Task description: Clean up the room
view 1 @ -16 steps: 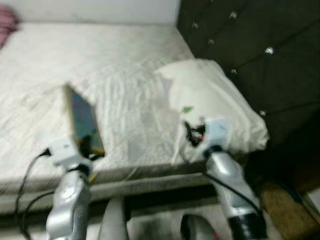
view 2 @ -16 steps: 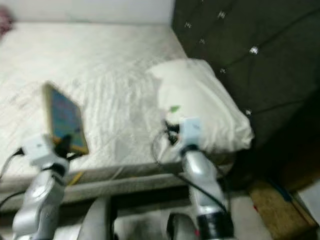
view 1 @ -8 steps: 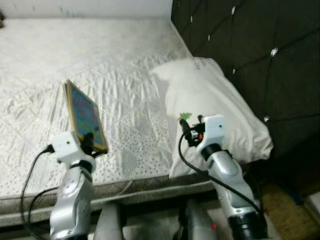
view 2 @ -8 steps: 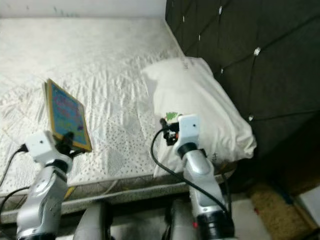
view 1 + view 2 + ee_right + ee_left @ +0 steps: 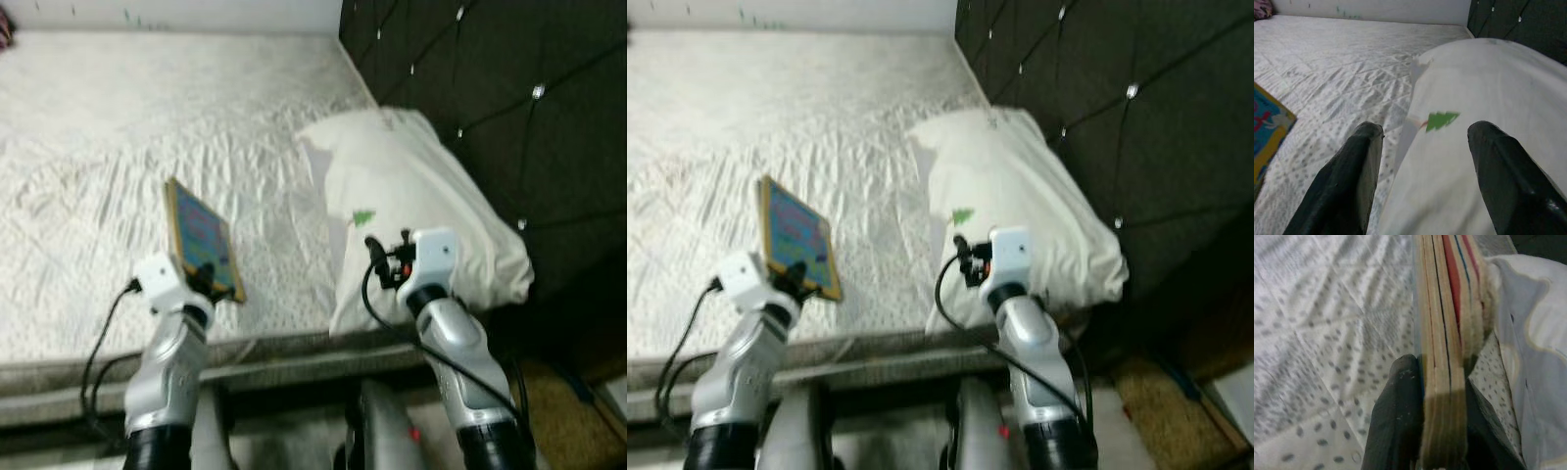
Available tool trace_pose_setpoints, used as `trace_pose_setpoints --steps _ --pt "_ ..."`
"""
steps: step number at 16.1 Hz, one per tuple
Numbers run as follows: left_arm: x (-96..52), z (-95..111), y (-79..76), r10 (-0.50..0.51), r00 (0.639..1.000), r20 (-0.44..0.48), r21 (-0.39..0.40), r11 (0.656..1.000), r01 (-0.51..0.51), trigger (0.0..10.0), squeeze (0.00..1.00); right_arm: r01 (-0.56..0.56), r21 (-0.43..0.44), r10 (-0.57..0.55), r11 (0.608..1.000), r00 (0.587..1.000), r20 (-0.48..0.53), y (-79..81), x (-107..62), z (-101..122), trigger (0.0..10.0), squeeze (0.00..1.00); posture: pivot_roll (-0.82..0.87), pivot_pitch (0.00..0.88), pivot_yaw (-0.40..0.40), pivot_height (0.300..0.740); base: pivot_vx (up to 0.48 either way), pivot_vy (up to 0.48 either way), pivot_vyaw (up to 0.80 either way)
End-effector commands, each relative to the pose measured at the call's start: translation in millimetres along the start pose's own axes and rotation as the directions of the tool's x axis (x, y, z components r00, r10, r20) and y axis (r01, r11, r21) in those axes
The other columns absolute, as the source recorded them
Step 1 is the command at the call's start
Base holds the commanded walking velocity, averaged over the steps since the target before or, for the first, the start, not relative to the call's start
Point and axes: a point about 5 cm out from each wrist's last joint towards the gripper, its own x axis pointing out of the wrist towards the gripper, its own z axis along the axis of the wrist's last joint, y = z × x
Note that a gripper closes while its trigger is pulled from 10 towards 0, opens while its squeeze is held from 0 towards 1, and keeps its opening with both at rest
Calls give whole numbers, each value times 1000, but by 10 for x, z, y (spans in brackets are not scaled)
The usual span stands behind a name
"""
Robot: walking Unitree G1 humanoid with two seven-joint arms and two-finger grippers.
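Green tree mark (image 5: 1443, 119) on pillow (image 5: 411, 211) — perhaps a label

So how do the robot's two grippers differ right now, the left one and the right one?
The left gripper is shut on the book, holding it upright on edge above the mattress; the right gripper is open and holds nothing. The left one is over bare mattress, while the right one points at the white pillow with its green tag. Both are raised at the near edge of the bed.
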Motion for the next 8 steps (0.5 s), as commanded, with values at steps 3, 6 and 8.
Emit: trace_pose_setpoints --steps 3,6,8 --pt "56 53 -39 -22 999 29 -24 999 23 10000 0 -5 -5 5 1000 1000 2 -17 -16 28 10000 0 -95 91 -65 538 0 0 0" --pt "114 94 -72 -59 997 47 -69 996 63 10000 0 -7 -9 7 1000 1000 1 -34 -62 31 10000 0 -99 96 -69 538 0 0 0" --pt "186 144 -138 -108 993 53 -119 986 114 10000 0 -18 -24 18 1000 1000 3 -46 -157 63 10000 0 -112 115 -78 538 0 0 0"
